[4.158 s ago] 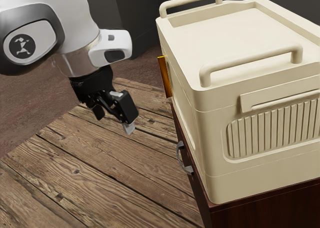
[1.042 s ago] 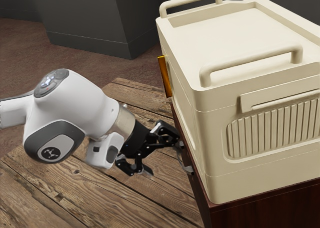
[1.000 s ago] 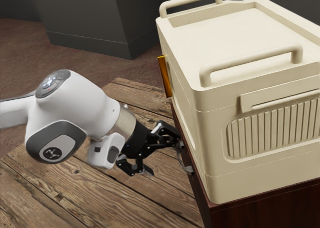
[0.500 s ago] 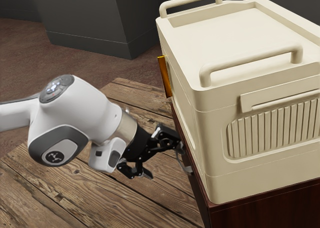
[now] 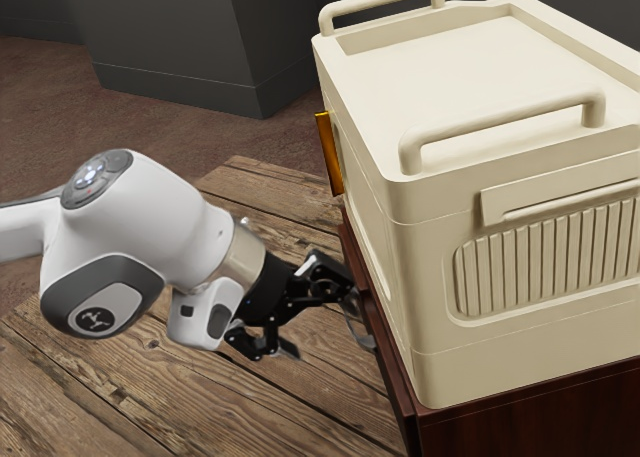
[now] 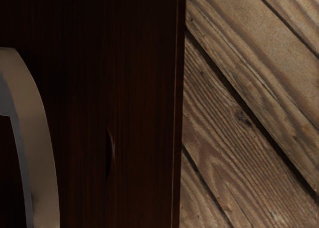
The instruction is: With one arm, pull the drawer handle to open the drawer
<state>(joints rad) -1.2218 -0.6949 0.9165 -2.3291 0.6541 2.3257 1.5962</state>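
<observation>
Wooden planks (image 5: 190, 397) below | gripper (image 5: 322, 323) at drawer handle (image 6: 41, 138) — fingers spread apart | drawer (image 6: 84, 88) — slightly ajar

The drawer (image 6: 134, 63) and its handle (image 6: 37, 133) have edged outward

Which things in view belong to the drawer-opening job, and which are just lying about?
Part of the job:
- curved metal drawer handle
- dark drawer front that bears it
- end effector, open, at the handle
- dark wooden cabinet

Just there:
- cream case, on the cabinet
- orange strip beside the case
- wooden planks
</observation>
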